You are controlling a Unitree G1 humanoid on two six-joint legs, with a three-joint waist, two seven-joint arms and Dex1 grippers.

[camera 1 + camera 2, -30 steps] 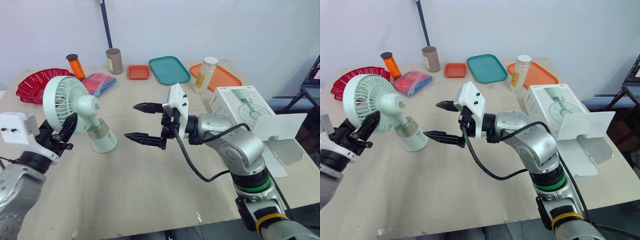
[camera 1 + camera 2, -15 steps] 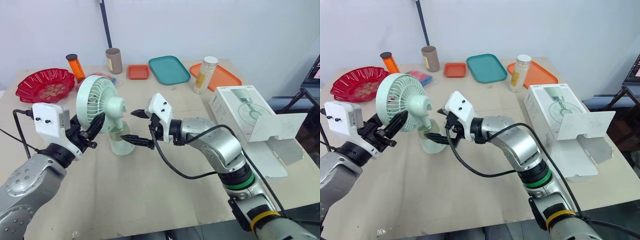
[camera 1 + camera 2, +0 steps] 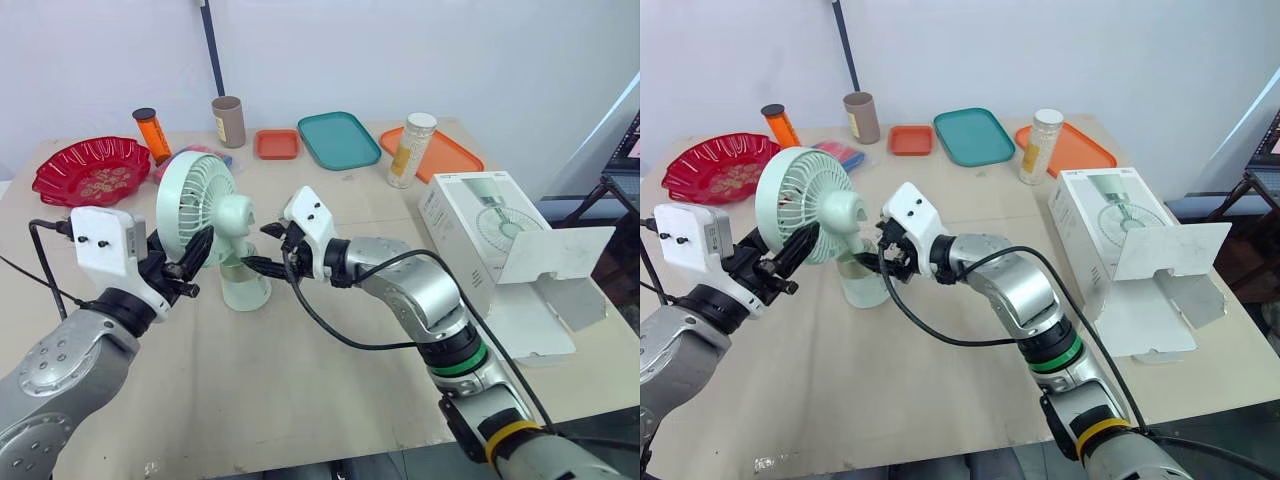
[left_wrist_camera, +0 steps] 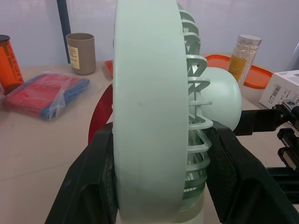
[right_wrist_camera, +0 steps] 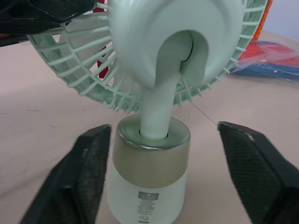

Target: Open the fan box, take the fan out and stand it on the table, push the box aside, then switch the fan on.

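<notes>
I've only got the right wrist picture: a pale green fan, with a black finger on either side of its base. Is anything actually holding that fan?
Observer: Yes. The left claw is clamped on the fan, with one finger in front of its round cage and one behind.
Visitor: Where is its box?
Observer: The fan box lies on the right side of the table, well apart from the fan, with its flap open.
Visitor: What's further back on the table?
Observer: A teal tray lies near the far edge, beyond the fan.
</notes>
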